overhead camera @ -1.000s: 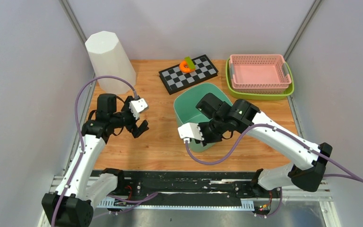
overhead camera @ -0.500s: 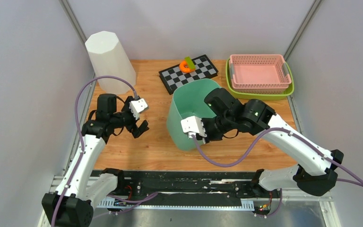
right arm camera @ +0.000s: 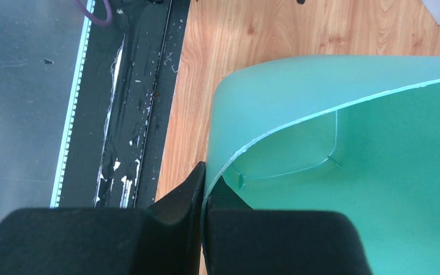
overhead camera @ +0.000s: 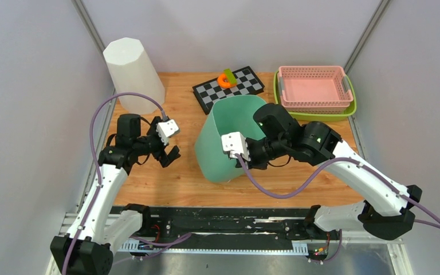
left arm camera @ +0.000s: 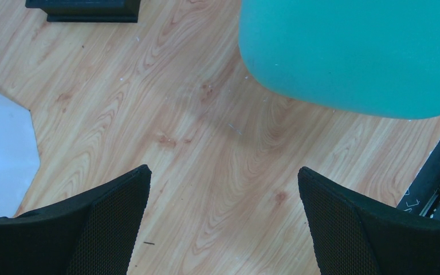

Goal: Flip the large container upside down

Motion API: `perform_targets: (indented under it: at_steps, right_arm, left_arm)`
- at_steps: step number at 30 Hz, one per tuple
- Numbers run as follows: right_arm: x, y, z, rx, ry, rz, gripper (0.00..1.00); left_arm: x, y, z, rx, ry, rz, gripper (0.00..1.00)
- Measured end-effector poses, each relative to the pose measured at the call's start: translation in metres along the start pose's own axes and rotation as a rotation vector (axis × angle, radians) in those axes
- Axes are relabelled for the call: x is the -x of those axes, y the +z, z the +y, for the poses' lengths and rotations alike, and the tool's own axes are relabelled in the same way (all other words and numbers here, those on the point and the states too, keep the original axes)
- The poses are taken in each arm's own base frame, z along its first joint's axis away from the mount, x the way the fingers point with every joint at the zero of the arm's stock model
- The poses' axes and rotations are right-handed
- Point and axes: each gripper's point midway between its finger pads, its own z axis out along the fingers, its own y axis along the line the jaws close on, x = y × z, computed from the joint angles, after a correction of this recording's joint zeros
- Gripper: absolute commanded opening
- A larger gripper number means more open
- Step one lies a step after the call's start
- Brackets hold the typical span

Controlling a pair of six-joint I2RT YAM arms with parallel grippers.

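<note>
The large green container (overhead camera: 217, 150) is tilted in the middle of the table, its mouth facing up and right and its bottom swung toward the left. My right gripper (overhead camera: 246, 163) is shut on the container's near rim, one finger inside and one outside, as the right wrist view (right arm camera: 206, 183) shows against the green wall (right arm camera: 349, 160). My left gripper (overhead camera: 171, 156) is open and empty over bare wood, left of the container. In the left wrist view (left arm camera: 223, 189) the green container (left arm camera: 349, 51) lies ahead, apart from the fingers.
A tall white container (overhead camera: 133, 74) stands upside down at the back left, also in the left wrist view (left arm camera: 3, 154). A checkerboard (overhead camera: 238, 91) with an orange piece (overhead camera: 226, 80) is at the back. A pink basket (overhead camera: 314, 87) sits in a green tray (overhead camera: 315, 116) at the back right.
My right arm has lifted and tipped the green container, its bottom swinging left and its mouth rising. The left arm has not moved.
</note>
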Motion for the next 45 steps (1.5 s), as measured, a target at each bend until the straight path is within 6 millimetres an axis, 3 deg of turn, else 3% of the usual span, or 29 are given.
perform_targets:
  at_steps: [12, 29, 37, 45]
  right_arm:
    - [0.009, 0.0, -0.015, -0.053, 0.13, -0.096, 0.03]
    - [0.017, -0.016, -0.064, -0.133, 0.506, -0.299, 0.03]
    - [0.016, -0.016, -0.076, -0.107, 0.681, -0.384, 0.03]
    - [0.005, -0.015, -0.101, -0.105, 0.881, -0.476, 0.03]
  left_arm:
    - [0.0, 0.0, 0.0, 0.0, 0.001, -0.001, 1.0]
    - [0.001, 0.0, 0.0, 0.001, 0.002, -0.003, 1.0]
    - [0.001, 0.0, 0.0, 0.0, 0.002, -0.003, 1.0]
    - [0.001, -0.001, -0.001, -0.001, 0.002, -0.004, 1.0]
